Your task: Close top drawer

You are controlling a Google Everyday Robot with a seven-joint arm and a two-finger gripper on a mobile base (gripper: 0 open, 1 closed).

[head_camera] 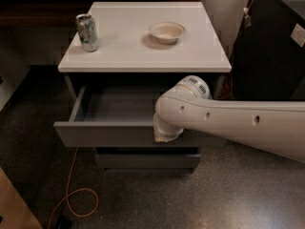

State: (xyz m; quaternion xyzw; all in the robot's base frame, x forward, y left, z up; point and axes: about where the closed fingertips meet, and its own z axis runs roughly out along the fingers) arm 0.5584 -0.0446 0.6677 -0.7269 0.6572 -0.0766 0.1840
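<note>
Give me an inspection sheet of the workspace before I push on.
Surface: white cabinet top, holds two items.
Job's things: top drawer pulled out, not closed.
Clutter: can upright at left; bowl right of it, apart.
Grippers: gripper at the drawer front's upper edge, right of middle, under the arm.
Cables: orange cable looped on the floor, front left.
Surroundings: black unit to the right.

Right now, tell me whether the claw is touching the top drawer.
Yes. The camera view puts the claw at the front panel of the open top drawer, and the drawer slides in as the claw moves.
</note>
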